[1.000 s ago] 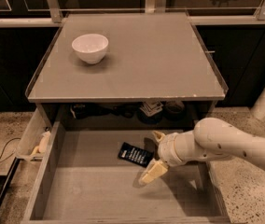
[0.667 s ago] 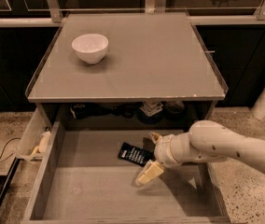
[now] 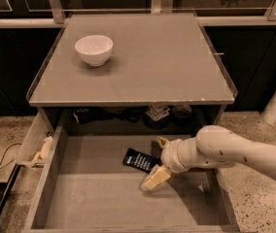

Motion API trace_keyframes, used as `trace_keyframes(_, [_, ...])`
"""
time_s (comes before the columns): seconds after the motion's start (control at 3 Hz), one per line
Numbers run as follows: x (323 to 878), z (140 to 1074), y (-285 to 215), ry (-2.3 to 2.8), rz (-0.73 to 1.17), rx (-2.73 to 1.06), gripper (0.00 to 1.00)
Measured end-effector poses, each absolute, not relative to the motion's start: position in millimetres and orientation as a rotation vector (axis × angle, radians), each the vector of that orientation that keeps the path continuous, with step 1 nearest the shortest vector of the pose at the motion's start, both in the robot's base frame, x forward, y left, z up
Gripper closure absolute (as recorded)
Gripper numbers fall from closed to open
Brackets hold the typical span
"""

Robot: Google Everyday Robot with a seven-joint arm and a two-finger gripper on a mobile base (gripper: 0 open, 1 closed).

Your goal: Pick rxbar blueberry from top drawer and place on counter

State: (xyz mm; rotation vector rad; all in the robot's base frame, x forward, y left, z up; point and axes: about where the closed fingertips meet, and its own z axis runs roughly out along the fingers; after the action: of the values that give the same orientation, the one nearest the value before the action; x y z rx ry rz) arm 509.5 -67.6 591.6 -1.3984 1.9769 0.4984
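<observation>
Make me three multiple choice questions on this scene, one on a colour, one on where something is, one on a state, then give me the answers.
1. The bowl on the counter is:
A. white
B. red
C. black

2. The bar lies:
A. on the counter
B. in the drawer
C. on the floor

3. The drawer is:
A. shut
B. pulled open
C. taken off its rails

Answers:
1. A, the bowl is plain white against the grey top.
2. B, the dark wrapper rests on the drawer's grey bottom, below the counter edge.
3. B, its whole bottom shows, and the gripper is down inside it, open, at the bar's right end.
</observation>
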Motion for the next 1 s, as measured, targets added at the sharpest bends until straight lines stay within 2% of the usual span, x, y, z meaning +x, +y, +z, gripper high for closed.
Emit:
trace_keyframes(0.33, [511.1, 588.5, -67.7, 1.988, 0.529, -1.383, 0.00])
trace_keyframes(0.67, [511.1, 588.4, -67.7, 1.988, 0.529, -1.383, 0.19])
trace_keyframes(1.0, [511.1, 588.4, -67.6, 1.987, 0.529, -1.383, 0.42])
